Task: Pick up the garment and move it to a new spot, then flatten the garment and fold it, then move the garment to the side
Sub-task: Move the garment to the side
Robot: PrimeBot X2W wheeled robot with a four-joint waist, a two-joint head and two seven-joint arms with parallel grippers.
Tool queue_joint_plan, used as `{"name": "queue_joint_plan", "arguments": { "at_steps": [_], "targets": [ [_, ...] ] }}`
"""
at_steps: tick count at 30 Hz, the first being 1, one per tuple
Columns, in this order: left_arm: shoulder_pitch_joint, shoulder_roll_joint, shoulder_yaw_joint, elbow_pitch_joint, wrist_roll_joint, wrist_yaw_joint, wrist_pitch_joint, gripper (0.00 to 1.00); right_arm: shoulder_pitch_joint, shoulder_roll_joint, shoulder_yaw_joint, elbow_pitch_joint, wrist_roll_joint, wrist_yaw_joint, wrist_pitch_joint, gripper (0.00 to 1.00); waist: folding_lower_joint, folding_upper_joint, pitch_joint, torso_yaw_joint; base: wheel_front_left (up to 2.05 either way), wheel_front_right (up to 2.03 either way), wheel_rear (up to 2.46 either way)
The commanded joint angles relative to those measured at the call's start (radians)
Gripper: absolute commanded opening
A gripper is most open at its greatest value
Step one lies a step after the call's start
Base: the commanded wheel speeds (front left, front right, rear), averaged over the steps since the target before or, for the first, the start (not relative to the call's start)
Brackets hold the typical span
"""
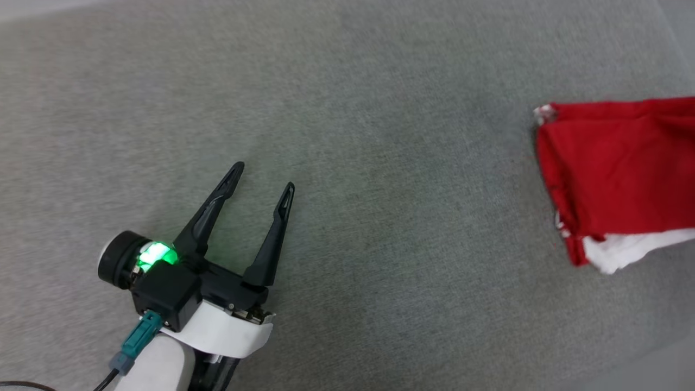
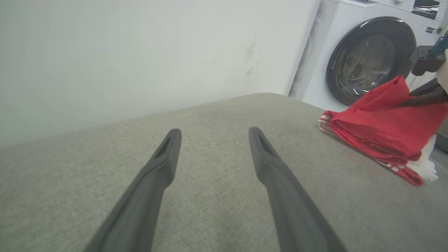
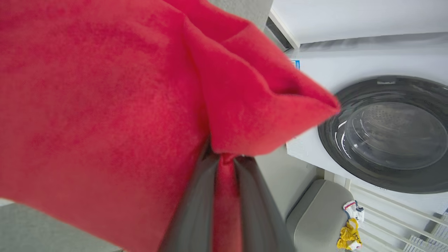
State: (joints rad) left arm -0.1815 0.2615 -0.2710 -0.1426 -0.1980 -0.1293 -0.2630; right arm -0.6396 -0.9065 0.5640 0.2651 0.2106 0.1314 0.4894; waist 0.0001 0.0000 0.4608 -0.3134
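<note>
The garment [image 1: 619,174] is a red jersey with white showing at its lower edge, lying bunched in folds at the right edge of the grey padded surface [image 1: 380,228]. My right gripper [image 3: 225,162] is shut on a fold of the garment [image 3: 105,105], whose cloth hides the fingertips. In the left wrist view the right gripper [image 2: 418,99] holds up one peak of the garment [image 2: 378,133]. My left gripper [image 1: 265,176] stands open and holds nothing at the lower left, far from the garment, its fingers [image 2: 164,157] well above bare surface.
A white washing machine [image 2: 371,59] with a dark round door stands beyond the surface's far right end, also in the right wrist view [image 3: 392,133]. A pale wall [image 2: 140,52] runs behind the surface. A grey seat [image 3: 315,217] carries small yellow and white clothes [image 3: 348,234].
</note>
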Motion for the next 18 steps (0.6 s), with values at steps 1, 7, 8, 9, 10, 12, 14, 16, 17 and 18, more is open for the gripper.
{"name": "queue_joint_plan", "arguments": {
  "at_steps": [1,7,8,9,10,12,14,16,17,18],
  "targets": [
    [-0.014,0.017,-0.002,-0.005,0.0,0.0,-0.002,1.0,-0.025,0.011,-0.018,0.029,-0.012,-0.001,-0.027,0.0,-0.0001,0.0,0.088,-0.074,0.0,0.0,0.0],
    [-0.052,0.048,-0.014,-0.029,-0.016,-0.001,-0.002,1.0,-0.043,0.043,-0.125,0.221,-0.049,-0.001,-0.134,0.0,-0.0001,0.0,0.15,-0.077,0.0,0.0,0.0],
    [-0.058,0.052,-0.017,-0.031,-0.016,0.0,-0.002,1.0,-0.05,0.046,-0.144,0.249,-0.055,-0.002,-0.151,0.0,-0.0001,0.0,0.157,-0.074,0.0,0.0,0.0],
    [-0.063,0.054,-0.019,-0.031,-0.017,0.0,-0.002,1.0,-0.053,0.051,-0.161,0.272,-0.063,-0.002,-0.169,0.0,-0.0001,0.0,0.161,-0.07,0.0,0.0,0.0],
    [-0.066,0.053,-0.021,-0.032,-0.018,0.0,-0.002,1.0,-0.057,0.053,-0.18,0.297,-0.075,-0.002,-0.187,0.0,-0.0001,0.0,0.166,-0.066,0.0,0.0,0.0],
    [-0.07,0.051,-0.027,-0.031,-0.017,0.0,-0.002,1.0,-0.062,0.061,-0.212,0.338,-0.099,-0.001,-0.22,0.0,-0.0001,0.0,0.174,-0.056,0.0,0.0,0.0],
    [-0.069,0.048,-0.03,-0.031,-0.015,0.0,-0.001,1.0,-0.074,0.07,-0.244,0.371,-0.121,-0.002,-0.25,0.0,-0.0001,0.0,0.179,-0.046,0.0,0.0,0.0],
    [-0.07,0.043,-0.029,-0.031,-0.012,0.0,-0.001,1.0,-0.08,0.077,-0.27,0.403,-0.142,-0.002,-0.272,0.0,-0.0001,0.0,0.181,-0.034,0.0,0.0,0.0],
    [-0.07,0.041,-0.03,-0.031,-0.011,0.0,-0.001,1.0,-0.081,0.08,-0.28,0.415,-0.152,-0.002,-0.279,0.0,-0.0001,0.0,0.181,-0.029,0.0,0.0,0.0],
    [-0.07,0.038,-0.029,-0.031,-0.01,0.001,-0.001,1.0,-0.085,0.085,-0.294,0.428,-0.156,-0.002,-0.285,0.0,-0.0001,0.0,0.18,-0.023,0.0,0.0,0.0]
  ]
}}
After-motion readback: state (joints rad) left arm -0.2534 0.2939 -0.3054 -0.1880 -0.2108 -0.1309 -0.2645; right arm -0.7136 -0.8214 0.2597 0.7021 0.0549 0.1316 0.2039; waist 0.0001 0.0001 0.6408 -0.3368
